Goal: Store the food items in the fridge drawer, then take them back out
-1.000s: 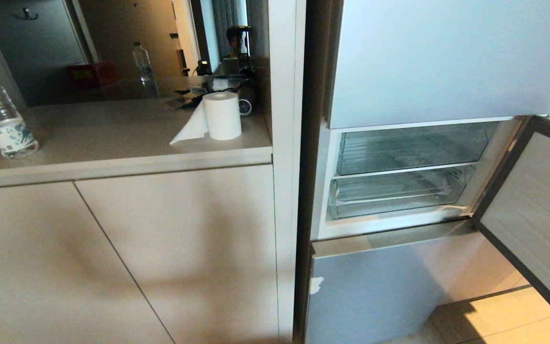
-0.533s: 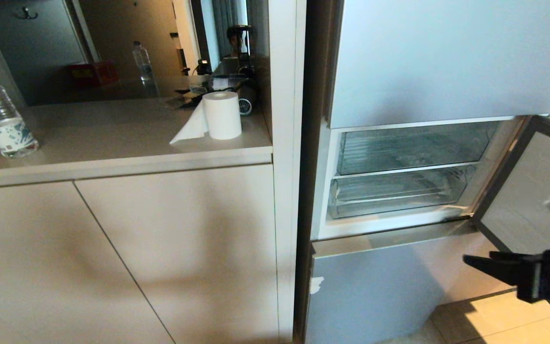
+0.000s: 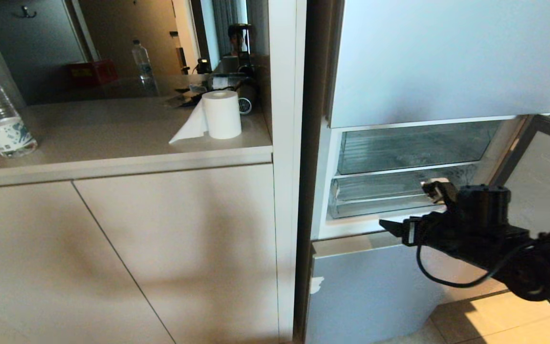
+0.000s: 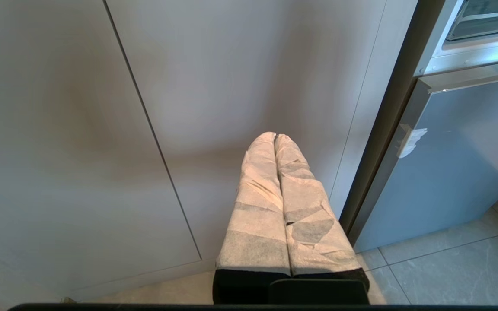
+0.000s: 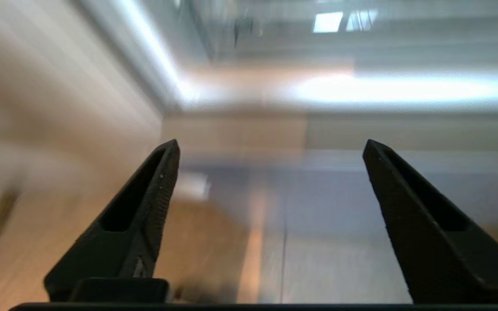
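While the right wrist view is all smeared, its two black fingers [image 5: 145, 216] still show plainly, spread wide with nothing between them. From the head view the right claw [image 3: 406, 210] hangs in front of the open fridge, just by the fridge drawer [image 3: 380, 197], and its arm runs off the picture's right edge. No fruit can be seen anywhere. That drawer is the lower see-through one, wide and shallow, with a plain front; its right end hides behind the claw. A taller clear bin [image 3: 413, 147] sits above it. Down low by the cupboard doors [image 4: 80, 129], the left claw [image 4: 275, 137] has its white-wrapped fingers pressed together, holding nothing. A paper roll [image 3: 221, 114] and a water bottle [image 3: 0, 122] stand on the desk [image 3: 112, 138]
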Robot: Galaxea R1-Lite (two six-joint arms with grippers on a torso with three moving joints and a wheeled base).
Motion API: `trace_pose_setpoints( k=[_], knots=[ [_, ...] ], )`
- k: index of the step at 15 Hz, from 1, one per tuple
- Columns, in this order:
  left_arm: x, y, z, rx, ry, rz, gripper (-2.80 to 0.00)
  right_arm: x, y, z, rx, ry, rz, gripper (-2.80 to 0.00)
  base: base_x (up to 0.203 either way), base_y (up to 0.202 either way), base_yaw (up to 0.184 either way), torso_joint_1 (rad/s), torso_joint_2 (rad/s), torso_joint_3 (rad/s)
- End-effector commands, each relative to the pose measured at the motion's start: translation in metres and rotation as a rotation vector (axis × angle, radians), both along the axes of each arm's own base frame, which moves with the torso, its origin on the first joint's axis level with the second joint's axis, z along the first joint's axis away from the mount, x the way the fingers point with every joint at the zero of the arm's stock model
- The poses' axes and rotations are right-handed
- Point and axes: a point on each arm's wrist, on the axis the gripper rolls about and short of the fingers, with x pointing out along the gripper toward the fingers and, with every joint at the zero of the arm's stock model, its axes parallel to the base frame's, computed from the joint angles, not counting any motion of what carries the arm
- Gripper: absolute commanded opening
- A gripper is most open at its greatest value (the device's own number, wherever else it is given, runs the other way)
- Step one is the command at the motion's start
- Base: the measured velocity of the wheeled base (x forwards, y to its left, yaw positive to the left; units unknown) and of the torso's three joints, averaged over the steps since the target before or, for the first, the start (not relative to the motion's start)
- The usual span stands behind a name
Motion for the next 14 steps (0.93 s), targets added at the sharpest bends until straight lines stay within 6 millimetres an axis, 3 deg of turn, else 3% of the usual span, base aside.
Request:
trace_pose_setpoints(
  k=[1, 4, 6, 14],
  knots=[
    [0.000, 0.000, 0.000, 0.001, 0.001, 0.000, -2.80, 0.040, 0.029, -0.041, -0.018, -0.005, 0.001, 0.00, 0.000, 0.000, 0.000, 0.000, 0.00, 0.000],
    [0.000, 0.000, 0.000, 0.000, 0.001, 0.000, -2.80, 0.072, 0.054, -0.045, -0.017, -0.107, -0.041, 0.00, 0.000, 0.000, 0.000, 0.000, 0.00, 0.000],
    [0.000, 0.000, 0.000, 0.000, 0.001, 0.000, -2.80, 0.081, 0.068, -0.047, -0.017, -0.136, -0.057, 0.00, 0.000, 0.000, 0.000, 0.000, 0.00, 0.000],
    [0.000, 0.000, 0.000, 0.001, 0.001, 0.000, -2.80, 0.108, 0.085, -0.043, 0.030, -0.221, -0.120, 0.00, 0.000, 0.000, 0.000, 0.000, 0.00, 0.000]
  ],
)
